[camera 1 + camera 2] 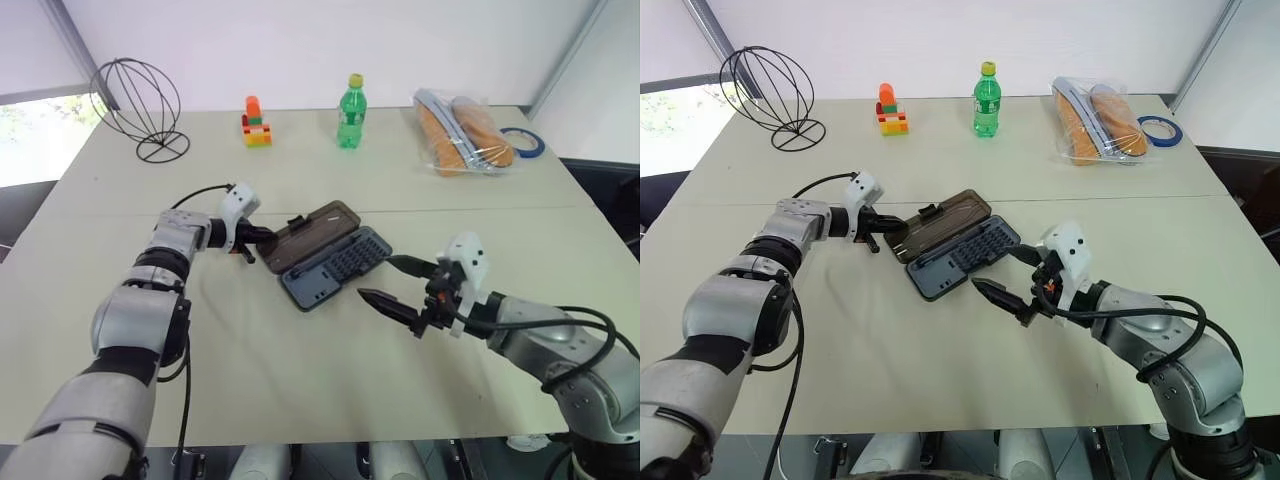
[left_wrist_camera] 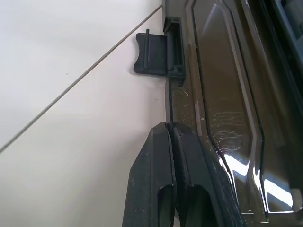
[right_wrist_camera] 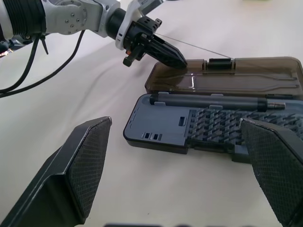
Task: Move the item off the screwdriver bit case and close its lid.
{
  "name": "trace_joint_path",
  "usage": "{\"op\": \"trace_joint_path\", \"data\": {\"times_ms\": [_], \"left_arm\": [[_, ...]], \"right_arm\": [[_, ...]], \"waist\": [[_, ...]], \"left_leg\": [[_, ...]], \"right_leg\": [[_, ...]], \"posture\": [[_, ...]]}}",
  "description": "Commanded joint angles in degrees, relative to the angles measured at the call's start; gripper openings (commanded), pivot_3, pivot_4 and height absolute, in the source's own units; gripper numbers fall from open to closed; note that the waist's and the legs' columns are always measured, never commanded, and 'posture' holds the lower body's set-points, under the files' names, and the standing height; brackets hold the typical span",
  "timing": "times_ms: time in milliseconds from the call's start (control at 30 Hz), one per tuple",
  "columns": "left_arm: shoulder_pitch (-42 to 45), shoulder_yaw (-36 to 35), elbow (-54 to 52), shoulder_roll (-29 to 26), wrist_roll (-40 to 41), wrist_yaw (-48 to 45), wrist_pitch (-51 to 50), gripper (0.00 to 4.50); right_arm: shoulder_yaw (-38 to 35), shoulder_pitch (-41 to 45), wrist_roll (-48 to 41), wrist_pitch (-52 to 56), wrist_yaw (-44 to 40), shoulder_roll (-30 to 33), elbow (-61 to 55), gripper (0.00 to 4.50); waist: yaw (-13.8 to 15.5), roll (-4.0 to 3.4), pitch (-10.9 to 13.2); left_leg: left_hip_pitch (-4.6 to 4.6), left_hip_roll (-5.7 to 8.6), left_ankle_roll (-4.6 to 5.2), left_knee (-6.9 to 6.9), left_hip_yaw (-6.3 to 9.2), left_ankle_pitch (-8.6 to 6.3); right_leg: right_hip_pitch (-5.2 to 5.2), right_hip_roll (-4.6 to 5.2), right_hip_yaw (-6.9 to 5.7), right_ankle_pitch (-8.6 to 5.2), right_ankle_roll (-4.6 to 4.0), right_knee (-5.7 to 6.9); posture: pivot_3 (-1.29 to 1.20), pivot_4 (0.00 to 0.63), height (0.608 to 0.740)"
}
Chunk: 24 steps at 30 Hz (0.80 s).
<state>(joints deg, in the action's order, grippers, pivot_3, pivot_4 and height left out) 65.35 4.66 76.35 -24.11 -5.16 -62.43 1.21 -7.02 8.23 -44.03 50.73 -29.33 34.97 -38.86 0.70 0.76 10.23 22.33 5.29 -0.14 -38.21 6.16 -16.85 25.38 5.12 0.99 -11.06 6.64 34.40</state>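
The screwdriver bit case [image 1: 335, 268] lies open in the middle of the table, its dark grey-blue base showing rows of bits. Its smoky brown lid [image 1: 308, 236] lies flat on the table behind the base, with the black latch tab [image 2: 151, 53] on its outer long edge. My left gripper [image 1: 268, 236] is shut, its tips touching that outer edge near the lid's left corner. My right gripper [image 1: 374, 277] hangs open just off the base's right front side, apart from it. The item is out of view.
Along the table's far side stand a black wire sphere [image 1: 137, 105], a stack of toy blocks [image 1: 256, 123], a green bottle [image 1: 351, 111], a bag of bread [image 1: 463, 132] and a blue tape roll [image 1: 524, 141]. Bare tabletop surrounds the case.
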Motion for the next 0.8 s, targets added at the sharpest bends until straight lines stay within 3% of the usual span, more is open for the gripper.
{"op": "trace_joint_path", "data": {"times_ms": [33, 300, 400, 667, 800], "left_arm": [[0.15, 4.32, -1.04, -0.79, -6.04, 2.71, 11.07, 0.05], [2.32, 16.57, -2.36, -2.82, -18.85, 4.04, 39.5, 0.05], [2.79, 19.35, -2.19, -2.78, -21.79, 6.99, 46.19, 0.05], [3.08, 19.97, -1.21, -1.38, -22.04, 8.01, 49.37, 0.05], [2.99, 17.77, -0.51, -0.49, -19.54, 4.69, 44.76, 0.05]], "right_arm": [[-1.55, 0.29, -0.17, -1.09, -1.87, 2.45, -0.14, 4.5], [-6.45, -4.99, -1.36, -0.19, -11.15, 14.69, -0.94, 4.5], [-7.57, -6.1, -3.5, 0.35, -12.65, 16.16, -1.81, 4.5], [-6.7, -5.77, -3.93, 0.08, -10.68, 15.26, -2.02, 4.5], [-5.91, -5.06, -3.72, -0.29, -10.27, 14.79, -1.06, 4.5]], "waist": [[0.07, 0.0, 0.0], [0.11, 0.02, 0.0], [0.06, 0.03, 0.0], [0.07, 0.03, -0.02], [0.07, 0.04, -0.02]], "left_leg": [[0.0, 0.0, 0.0, -0.01, 0.0, 0.0], [0.01, 0.0, 0.0, 0.0, -0.01, 0.0], [0.01, 0.0, 0.04, -0.01, -0.04, -0.02], [0.0, -0.01, 0.07, -0.04, -0.07, -0.04], [0.0, 0.0, 0.08, -0.07, -0.07, -0.04]], "right_leg": [[0.0, 0.0, 0.0, 0.0, 0.0, 0.01], [-0.03, 0.02, 0.0, 0.01, 0.01, -0.07], [-0.05, 0.03, 0.01, 0.01, 0.01, -0.08], [-0.06, 0.02, 0.02, 0.02, 0.02, -0.06], [-0.08, 0.02, 0.01, 0.02, 0.02, -0.05]], "posture": [[0.0, 0.15, 0.74], [0.0, 0.15, 0.74], [0.0, 0.15, 0.74], [0.0, 0.15, 0.74], [0.0, 0.15, 0.74]]}}
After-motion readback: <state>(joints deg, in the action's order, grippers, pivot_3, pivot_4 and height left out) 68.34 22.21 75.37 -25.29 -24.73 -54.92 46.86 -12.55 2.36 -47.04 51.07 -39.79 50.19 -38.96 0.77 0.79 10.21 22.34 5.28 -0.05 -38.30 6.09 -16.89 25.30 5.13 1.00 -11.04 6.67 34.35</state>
